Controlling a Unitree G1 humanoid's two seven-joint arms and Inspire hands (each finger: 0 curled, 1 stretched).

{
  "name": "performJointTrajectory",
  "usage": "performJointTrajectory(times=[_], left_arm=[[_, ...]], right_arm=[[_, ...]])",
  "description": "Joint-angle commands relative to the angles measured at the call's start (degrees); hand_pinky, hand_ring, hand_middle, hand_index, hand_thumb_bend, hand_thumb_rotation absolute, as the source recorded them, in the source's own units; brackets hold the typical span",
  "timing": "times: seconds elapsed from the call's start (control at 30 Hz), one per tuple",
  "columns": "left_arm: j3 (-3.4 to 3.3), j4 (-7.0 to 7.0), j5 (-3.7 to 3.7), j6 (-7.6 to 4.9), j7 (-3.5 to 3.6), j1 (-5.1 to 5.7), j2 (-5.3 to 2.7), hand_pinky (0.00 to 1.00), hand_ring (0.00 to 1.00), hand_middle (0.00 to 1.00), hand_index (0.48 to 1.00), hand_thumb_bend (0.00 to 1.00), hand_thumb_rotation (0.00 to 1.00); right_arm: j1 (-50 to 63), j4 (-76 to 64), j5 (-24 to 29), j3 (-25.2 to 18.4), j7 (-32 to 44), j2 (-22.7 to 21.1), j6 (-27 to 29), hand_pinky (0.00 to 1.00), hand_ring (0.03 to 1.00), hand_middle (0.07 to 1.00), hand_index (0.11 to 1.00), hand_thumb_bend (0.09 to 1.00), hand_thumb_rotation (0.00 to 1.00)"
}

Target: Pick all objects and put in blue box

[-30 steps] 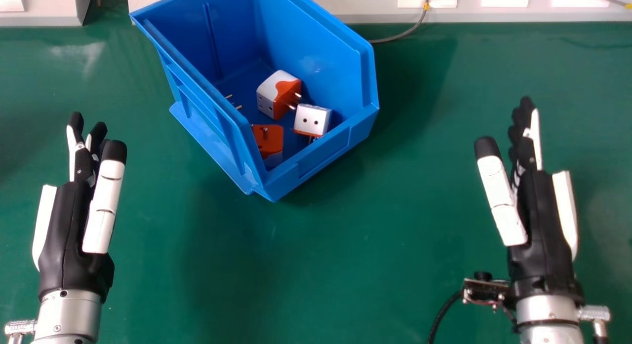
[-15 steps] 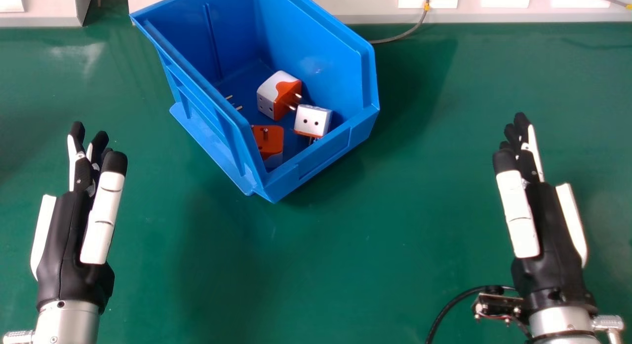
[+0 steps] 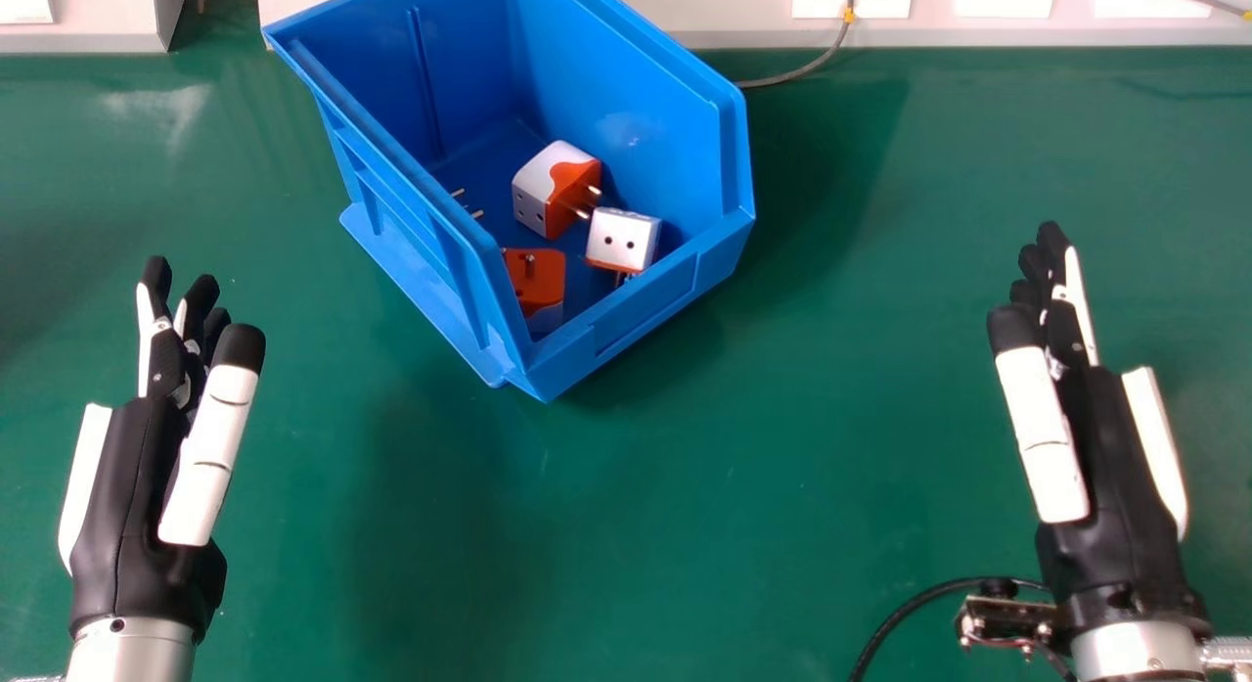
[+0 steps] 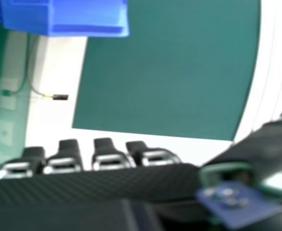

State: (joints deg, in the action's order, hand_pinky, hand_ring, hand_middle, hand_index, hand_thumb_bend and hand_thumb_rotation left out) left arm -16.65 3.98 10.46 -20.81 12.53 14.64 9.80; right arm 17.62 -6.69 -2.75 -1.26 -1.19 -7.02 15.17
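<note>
- Two hands are released, fingers extended and thumbs raised apart from them: the left hand (image 3: 127, 477) at 8 o'clock in the head view, the right hand (image 3: 1115, 457) at 4 o'clock.
- Blue box (image 3: 636, 315) sits on the green tabletop (image 3: 685, 525) at 11 o'clock, well apart from both hands, its low front edge facing 5 o'clock.
- White-and-orange adapter (image 3: 554, 185) lies near the middle of the box, its prongs towards 4 o'clock.
- White-faced adapter (image 3: 622, 237) is just beside it at 4 o'clock.
- Orange-faced adapter (image 3: 536, 279) lies at 6 o'clock in the box, partly hidden by the side wall.
- Metal prongs (image 3: 469, 204) poke out from behind that wall; the rest is hidden.
- Grey cable (image 3: 807, 68) runs behind the box at 1 o'clock.
- Black cable (image 3: 905, 609) curves beside the right wrist at 5 o'clock.
</note>
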Motion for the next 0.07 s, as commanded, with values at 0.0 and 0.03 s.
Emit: performJointTrajectory(times=[0.0,0.03], left_arm=[[-0.19,-0.77,1.03,-1.75,0.71,0.50,-0.01,1.00,1.00,1.00,1.000,0.72,0.81],[-0.19,-0.85,1.31,-1.86,0.92,0.77,-0.02,1.00,1.00,1.00,1.000,0.72,0.81]], right_arm=[[0.47,-2.45,0.10,-0.90,0.42,-0.41,0.06,1.00,1.000,1.000,1.000,0.425,1.00],[0.75,-2.72,0.06,-0.98,0.58,-0.38,-0.03,1.00,1.000,1.000,1.000,0.422,1.00]])
